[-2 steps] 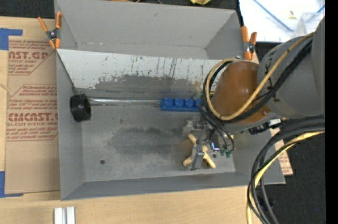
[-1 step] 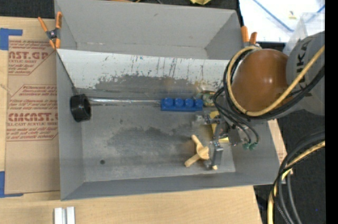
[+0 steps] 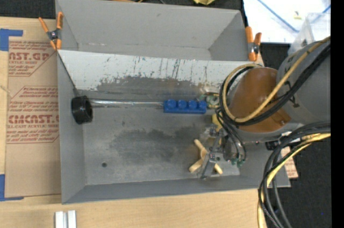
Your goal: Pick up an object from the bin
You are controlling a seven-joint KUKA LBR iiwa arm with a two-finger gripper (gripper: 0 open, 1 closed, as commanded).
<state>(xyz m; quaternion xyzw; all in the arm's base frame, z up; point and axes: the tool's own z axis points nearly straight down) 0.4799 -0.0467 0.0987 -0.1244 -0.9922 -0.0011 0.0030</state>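
The gripper (image 3: 214, 152) sat low in the bin (image 3: 129, 170), below the blue studded brick (image 3: 185, 106) and a little to its right. It was in among a small cluster of pale wooden sticks (image 3: 198, 164) that lay crossed over one another. How far it was open, nobody could say from up here. The wrist and its dark cables (image 3: 228, 114) covered the working end, so whether it had anything in its grasp could not be told either.

The wooden sticks looked like the target, by my reading. They touched the gripper, and they lay farther below the brick than anything else in there, close to the bin's near wall.

Straight out left of the brick ran a thin clear rod (image 3: 129, 104), and at the rod's far end, well apart from the brick, sat a black round cap (image 3: 81, 109). Neither was in play.

To make this one count, I'd have wanted the gripper centred on a single stick, closing across its narrow width and away from the crossing point, so that two sticks didn't wedge together and slip out. Then a straight vertical lift, not a drag, since that wall was near. The brick just above left little room to drift that way.
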